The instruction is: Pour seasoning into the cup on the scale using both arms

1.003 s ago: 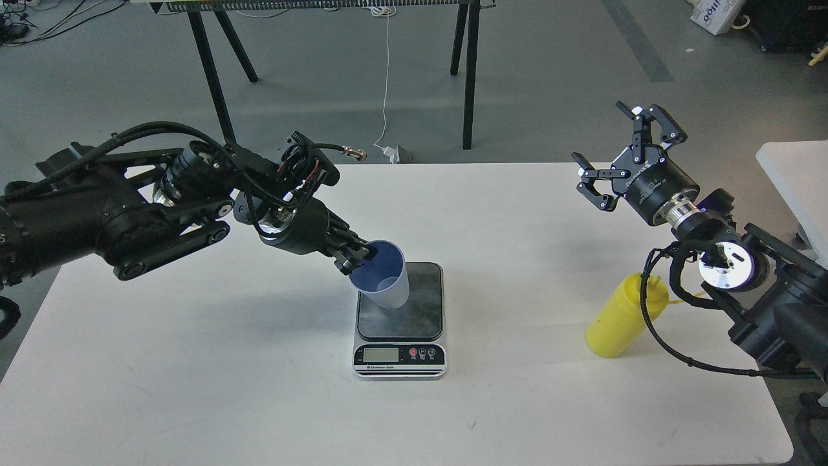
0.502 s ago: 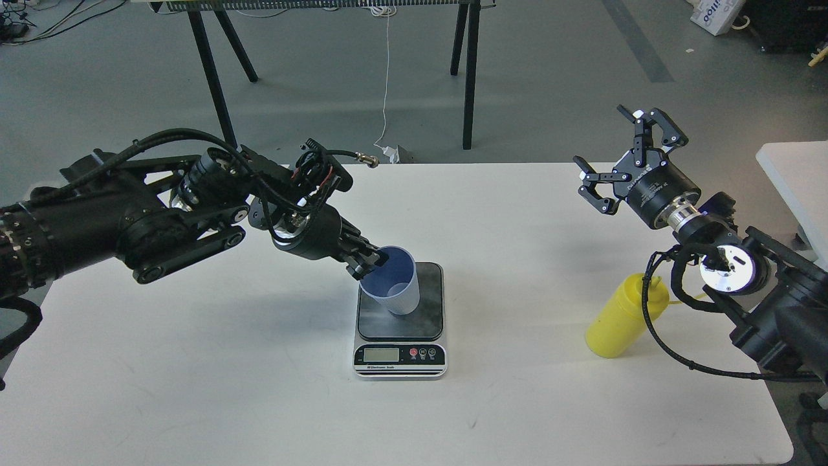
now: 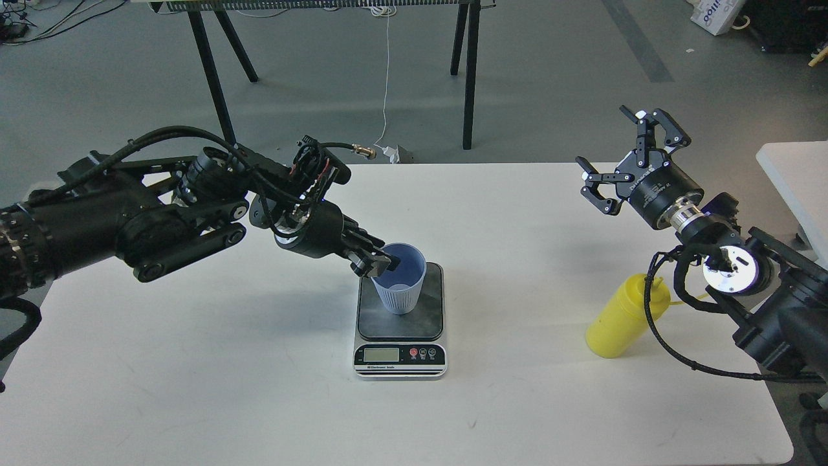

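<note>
Tilted a second ago, the cup now stands close to upright on the scale, and the left arm has carried it a little to the right over the weighing plate; the right arm has hardly shifted.

Largest in view is the white table, a smooth matt slab with rounded corners, lightly scuffed. The left arm, black with silver joints and looped ribbed cables, reaches in low across it. Its left gripper pinches the near-left rim of the cup, one finger seeming to sit inside the lip and one outside. The right arm rises at the right edge, and its right gripper is held in the air well above the table with its angular black fingers spread wide, holding nothing.

The scale is a flat rectangle with a dark grey, faintly smeared plate, a silver edge and a glossy black front panel carrying a small pale display and round buttons. The seasoning, a yellow plastic cylinder with a cone nozzle, stands on the table right of the scale and well apart from it, partly crossed by a black cable. The cup is small, tapered, light blue-grey, finely ribbed outside and blue inside.
</note>
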